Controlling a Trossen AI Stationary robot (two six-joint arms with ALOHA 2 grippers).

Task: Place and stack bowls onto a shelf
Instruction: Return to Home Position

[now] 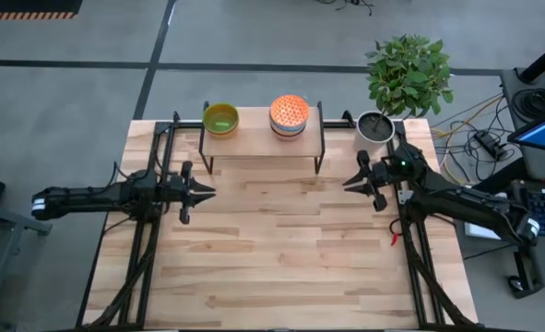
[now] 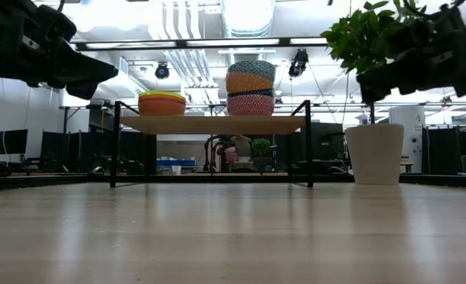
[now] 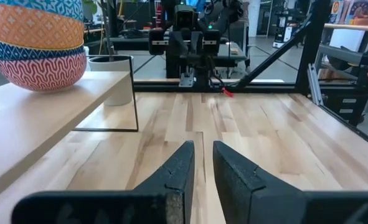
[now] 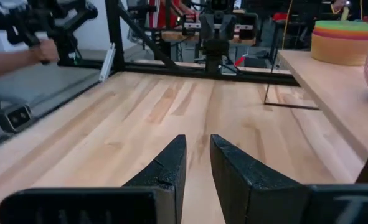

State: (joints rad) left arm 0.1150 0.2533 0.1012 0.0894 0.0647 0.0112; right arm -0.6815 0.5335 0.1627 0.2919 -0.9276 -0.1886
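The shelf (image 1: 263, 140) stands at the table's far edge, its plank (image 2: 217, 125) on thin black legs. Two stacks of bowls rest on it. The left stack (image 1: 220, 118) is plain-coloured with green and yellow on top (image 2: 162, 103). The right stack (image 1: 289, 114) is patterned, blue-and-white above orange, blue and red (image 2: 250, 87). My left gripper (image 1: 209, 192) hovers left of the shelf's front, shut and holding nothing (image 3: 203, 149). My right gripper (image 1: 348, 183) hovers right of the shelf's front, nearly shut and holding nothing too (image 4: 198, 142). The two grippers point at each other.
A white plant pot (image 1: 375, 127) with a leafy plant stands on the table just right of the shelf, close behind my right arm. The wooden table (image 1: 281, 258) stretches toward the near edge. A person's hand (image 4: 40, 50) shows beyond the table's near side.
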